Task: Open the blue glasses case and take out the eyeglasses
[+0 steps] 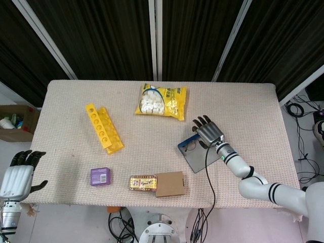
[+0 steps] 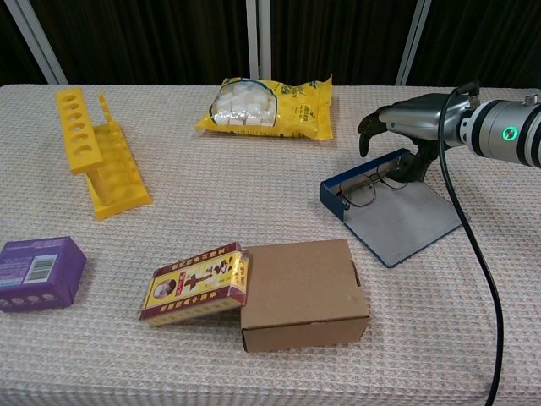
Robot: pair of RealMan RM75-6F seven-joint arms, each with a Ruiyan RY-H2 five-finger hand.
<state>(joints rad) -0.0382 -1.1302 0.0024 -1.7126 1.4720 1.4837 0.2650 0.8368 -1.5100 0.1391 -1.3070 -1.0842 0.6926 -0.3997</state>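
The blue glasses case (image 2: 341, 187) lies open on the table, right of centre, with its grey lid (image 2: 407, 223) flat toward the front. The case (image 1: 185, 147) shows likewise in the head view. Thin wire eyeglasses (image 2: 372, 186) rest in the blue tray. My right hand (image 2: 412, 125) arches over the tray's right end, where its thumb reaches in, the fingers still apart from it. From the head view the same hand (image 1: 208, 132) covers the case's far end. My left hand (image 1: 18, 173) hangs off the table's front left corner, fingers apart and holding nothing.
A yellow snack bag (image 2: 269, 106) lies behind the case. A brown cardboard box (image 2: 303, 293) and a red-and-yellow packet (image 2: 197, 283) sit in front. A yellow rack (image 2: 95, 152) stands at the left and a purple box (image 2: 38, 272) at the front left.
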